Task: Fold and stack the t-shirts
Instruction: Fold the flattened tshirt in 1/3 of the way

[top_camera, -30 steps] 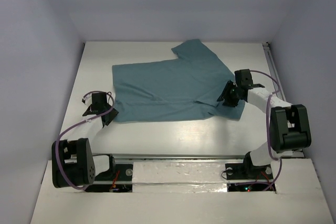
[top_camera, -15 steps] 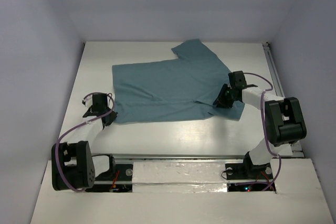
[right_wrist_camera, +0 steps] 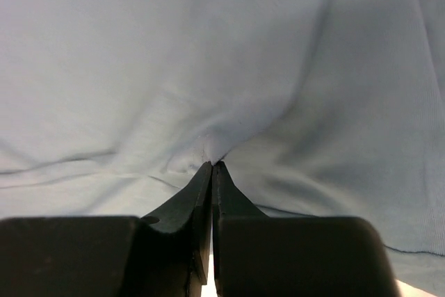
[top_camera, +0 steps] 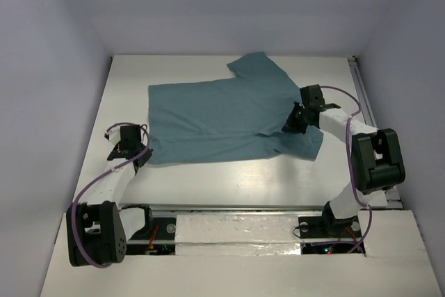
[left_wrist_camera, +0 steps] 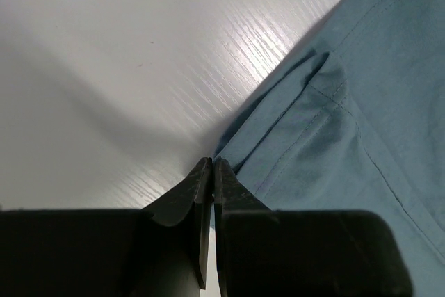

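Observation:
One teal t-shirt (top_camera: 222, 116) lies spread flat on the white table, a sleeve pointing to the back. My left gripper (top_camera: 144, 154) sits at the shirt's near left corner. In the left wrist view its jaws (left_wrist_camera: 212, 165) are shut on the hem edge of the t-shirt (left_wrist_camera: 348, 102). My right gripper (top_camera: 293, 124) rests on the shirt's right part, near the lower sleeve. In the right wrist view its jaws (right_wrist_camera: 212, 165) are shut on a small pinched ridge of the t-shirt (right_wrist_camera: 208, 46), with creases running out from the tips.
The white table (top_camera: 208, 179) shows bare between the shirt and the arm bases. Pale walls close in the left, right and back sides. A metal rail (top_camera: 361, 92) runs along the table's right edge.
Both grippers have closed on the cloth. The right gripper slid further left and back onto the shirt; the left arm shifted slightly at the corner.

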`<action>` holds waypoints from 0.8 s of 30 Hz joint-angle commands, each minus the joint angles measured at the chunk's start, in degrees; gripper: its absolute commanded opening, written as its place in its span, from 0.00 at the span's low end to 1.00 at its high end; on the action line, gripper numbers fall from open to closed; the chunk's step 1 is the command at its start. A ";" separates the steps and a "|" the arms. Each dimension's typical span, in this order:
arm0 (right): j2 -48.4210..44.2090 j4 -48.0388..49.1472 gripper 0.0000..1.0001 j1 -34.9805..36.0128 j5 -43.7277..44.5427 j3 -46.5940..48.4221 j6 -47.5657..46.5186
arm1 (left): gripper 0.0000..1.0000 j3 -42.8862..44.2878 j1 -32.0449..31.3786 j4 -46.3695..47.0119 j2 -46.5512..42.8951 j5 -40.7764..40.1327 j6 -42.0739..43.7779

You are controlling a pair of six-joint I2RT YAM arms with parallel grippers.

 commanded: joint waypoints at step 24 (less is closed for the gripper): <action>19.08 -7.94 0.60 8.39 5.74 37.30 -9.76 | 0.00 4.90 -0.06 -5.09 -5.42 -4.79 0.43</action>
